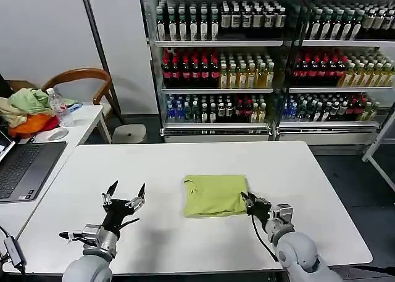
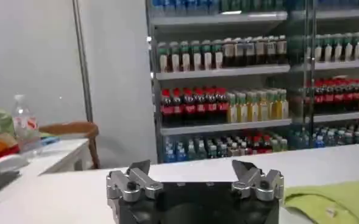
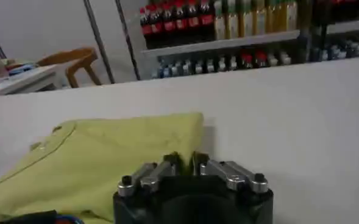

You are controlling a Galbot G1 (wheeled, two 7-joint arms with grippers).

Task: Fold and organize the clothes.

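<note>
T-shirt: the lime yellow-green T-shirt (image 1: 215, 194) lay folded into a flat, roughly square packet near the middle of the white surface (image 1: 185, 165), its neckline towards the robot's left; no print showed on the upper face.
T-shirt, wrist views: in the right wrist view the shirt (image 3: 100, 158) spread out just beyond the jaws; in the left wrist view one corner of it (image 2: 337, 201) showed beside that gripper.
Right gripper: the right gripper (image 1: 254, 203) sat low at the shirt's near right corner, its jaws drawn close together with a thin gap between the tips; the right wrist view (image 3: 185, 161) showed the tips at the cloth's edge, though whether any fabric was caught between them could not be told.
Left gripper: the left gripper (image 1: 126, 194) stood apart from the shirt over bare surface to the robot's left, jaws spread wide and pointing level and forward, holding nothing; the left wrist view (image 2: 194, 176) showed the same wide spread.
Side desk: a second white desk (image 1: 83, 118) to the left carried a laptop (image 1: 24, 168), a heap of pale green, beige and orange garments (image 1: 28, 109) and a clear bottle (image 1: 58, 106).
Behind: a wooden chair (image 1: 86, 78) and shelves of bottled drinks (image 1: 247, 66).
</note>
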